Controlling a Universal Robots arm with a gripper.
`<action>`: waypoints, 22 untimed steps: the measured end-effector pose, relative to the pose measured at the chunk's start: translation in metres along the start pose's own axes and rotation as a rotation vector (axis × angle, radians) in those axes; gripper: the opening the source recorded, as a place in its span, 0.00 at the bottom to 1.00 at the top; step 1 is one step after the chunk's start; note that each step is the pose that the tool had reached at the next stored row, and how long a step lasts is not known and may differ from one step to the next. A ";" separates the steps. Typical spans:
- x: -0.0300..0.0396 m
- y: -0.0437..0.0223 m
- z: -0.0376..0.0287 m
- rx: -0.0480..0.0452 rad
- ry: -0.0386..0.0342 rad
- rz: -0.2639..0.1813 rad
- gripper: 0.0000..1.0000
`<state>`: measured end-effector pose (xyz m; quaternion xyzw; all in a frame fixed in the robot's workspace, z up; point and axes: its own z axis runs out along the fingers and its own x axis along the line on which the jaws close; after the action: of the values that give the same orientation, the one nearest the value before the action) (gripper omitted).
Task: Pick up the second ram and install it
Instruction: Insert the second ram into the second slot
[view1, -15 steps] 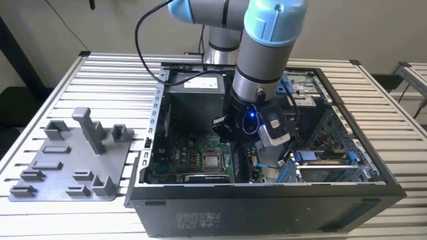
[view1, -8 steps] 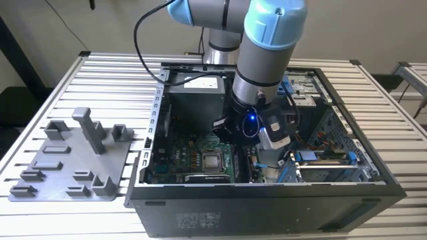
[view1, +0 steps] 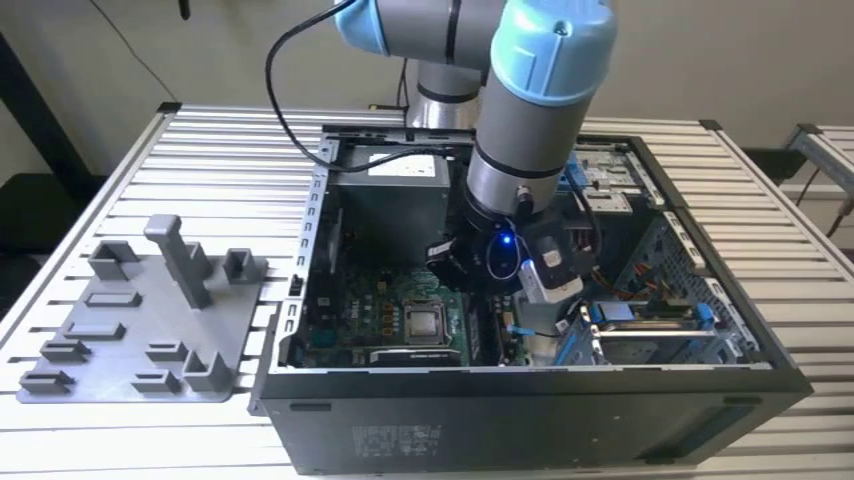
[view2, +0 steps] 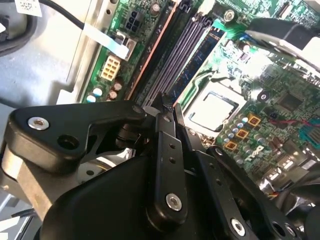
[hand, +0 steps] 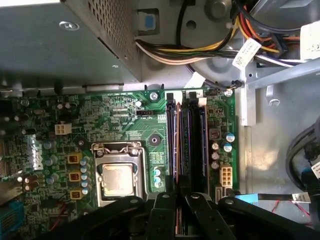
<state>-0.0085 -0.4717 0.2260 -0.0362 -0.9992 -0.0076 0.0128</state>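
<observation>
The arm (view1: 534, 120) reaches down into an open computer case (view1: 534, 410) that lies on a slatted counter (view1: 227, 150). In the exterior view a grey moulded fixture (view1: 134, 330) sits on the counter at the case's nine o'clock, just beside its wall. Inside the case, the arm's wrist hangs low over the green motherboard (hand: 125, 110), at about three o'clock from the processor socket (view1: 424, 322). In the second wrist view the gripper (view2: 168, 102) has its fingers (view2: 161, 120) drawn almost together, with only a thin sliver between the tips. The second ram (view2: 200, 62), a dark-blue stick, stands on edge along the bank of memory slots (view2: 172, 55) on the side nearest the socket, and its near end runs right into the fingertips. In the first wrist view the stick's thin top edge (it reads as a coppery line) passes between the two fingers, so the gripper looks clamped on that end; how deep the stick sits in its slot I cannot tell. A perforated metal box (hand: 50, 40) and a bundle of coloured cables (hand: 200, 47) lie beyond the far end of the slots.
</observation>
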 end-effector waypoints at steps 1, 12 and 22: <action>-0.0003 -0.0004 0.0002 0.0001 0.0000 0.000 0.14; -0.0029 -0.0001 0.0048 -0.0001 0.0003 0.000 0.14; -0.0029 0.0002 0.0063 0.0001 0.0004 0.000 0.14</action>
<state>-0.0057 -0.4716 0.2196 -0.0362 -0.9992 -0.0075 0.0130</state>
